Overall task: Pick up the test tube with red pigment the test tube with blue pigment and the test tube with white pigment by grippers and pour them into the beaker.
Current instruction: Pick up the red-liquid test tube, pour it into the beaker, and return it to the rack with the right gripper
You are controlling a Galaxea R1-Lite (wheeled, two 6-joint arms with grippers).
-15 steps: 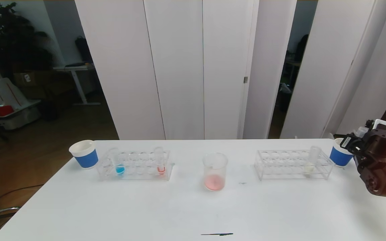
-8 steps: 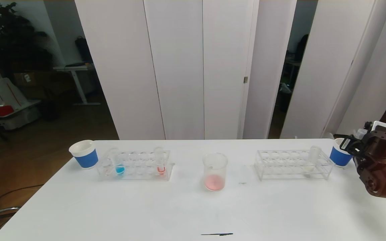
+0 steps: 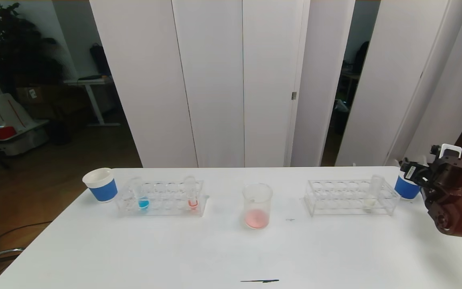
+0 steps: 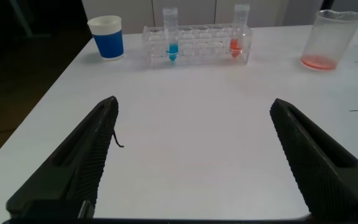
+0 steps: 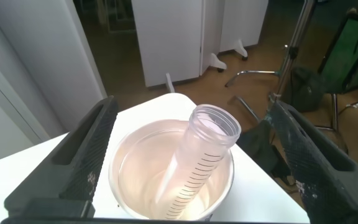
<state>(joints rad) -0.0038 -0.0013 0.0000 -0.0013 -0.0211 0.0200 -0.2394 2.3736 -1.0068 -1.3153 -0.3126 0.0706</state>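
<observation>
The bench [image 3: 199, 249] is being lit brightly and evenly from above, and only faint shadows are being cast. The room behind at the left is being left dim. The near end effector fingers [image 4: 79, 168] are being rendered dark and slightly soft.

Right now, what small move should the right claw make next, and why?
Probably lift the right claw off the paper cup: its jaws stand open and the empty tube leans inside, untouched. The test tube with white pigment waits in the rack nearby. Left claw idles, open.
</observation>
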